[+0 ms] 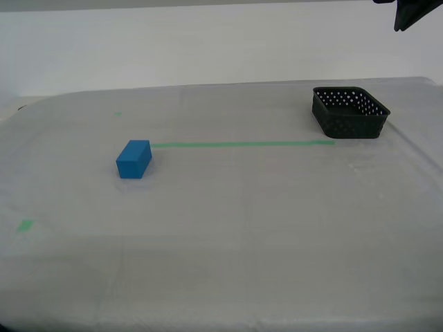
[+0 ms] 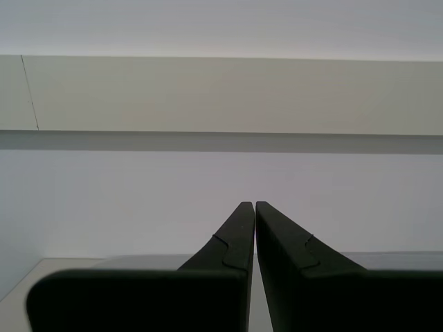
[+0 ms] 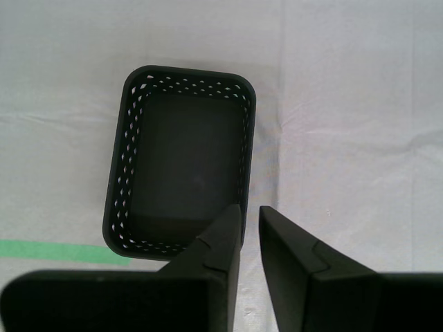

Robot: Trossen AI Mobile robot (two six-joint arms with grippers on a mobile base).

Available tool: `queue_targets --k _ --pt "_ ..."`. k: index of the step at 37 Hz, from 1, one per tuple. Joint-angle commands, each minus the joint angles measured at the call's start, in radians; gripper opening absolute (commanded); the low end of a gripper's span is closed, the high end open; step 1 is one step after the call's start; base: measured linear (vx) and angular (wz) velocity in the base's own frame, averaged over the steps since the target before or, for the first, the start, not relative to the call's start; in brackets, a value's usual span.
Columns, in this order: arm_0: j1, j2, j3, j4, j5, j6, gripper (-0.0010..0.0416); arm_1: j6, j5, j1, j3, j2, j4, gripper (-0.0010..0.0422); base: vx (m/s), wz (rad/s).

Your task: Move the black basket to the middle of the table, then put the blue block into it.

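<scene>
The black basket (image 1: 349, 126) stands empty at the far right of the exterior view, on the table (image 1: 242, 228), at one end of a green tape line (image 1: 242, 144). The blue block (image 1: 133, 159) lies at the line's other end, toward the exterior view's left. My first gripper (image 3: 249, 211) hangs high above the basket (image 3: 121, 180), its fingers only a narrow gap apart with nothing between them. A dark part of that arm (image 1: 415, 14) shows at the exterior view's top right. My second gripper (image 2: 249, 204) is shut and empty, facing a pale wall.
Small green tape marks lie at the exterior view's near left (image 1: 25, 225) and far left (image 1: 118, 114). The whitish cloth is bare between block and basket. A white wall stands behind the table's far edge.
</scene>
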Motion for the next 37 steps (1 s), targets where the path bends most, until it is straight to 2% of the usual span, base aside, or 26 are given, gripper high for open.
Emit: queue_targets --k 1,3,8,27,34,37 --pt "0.001 -0.001 0.000 -0.001 0.002 0.000 0.0068 0.002 -0.001 0.000 0.000 0.000 0.005 0.0000 0.000 0.000" --pt "0.001 -0.001 0.000 0.002 0.002 0.002 0.0086 0.002 0.000 0.000 0.000 0.000 0.005 0.0000 0.000 0.000" --pt "0.001 -0.001 0.001 -0.004 0.002 0.062 0.0130 0.002 -0.001 0.000 0.000 0.000 0.005 0.0000 0.000 0.000" --pt "0.001 -0.001 0.001 -0.003 0.002 0.061 0.0314 0.002 -0.001 0.000 0.000 0.000 0.005 0.0000 0.000 0.000" --pt "0.001 0.000 0.001 0.011 0.002 0.058 0.0354 0.002 -0.001 0.000 0.000 0.000 0.005 0.0000 0.000 0.000" --pt "0.001 0.000 0.000 0.012 0.002 0.041 0.0359 0.002 0.000 0.000 0.000 0.000 0.005 0.0000 0.000 0.000"
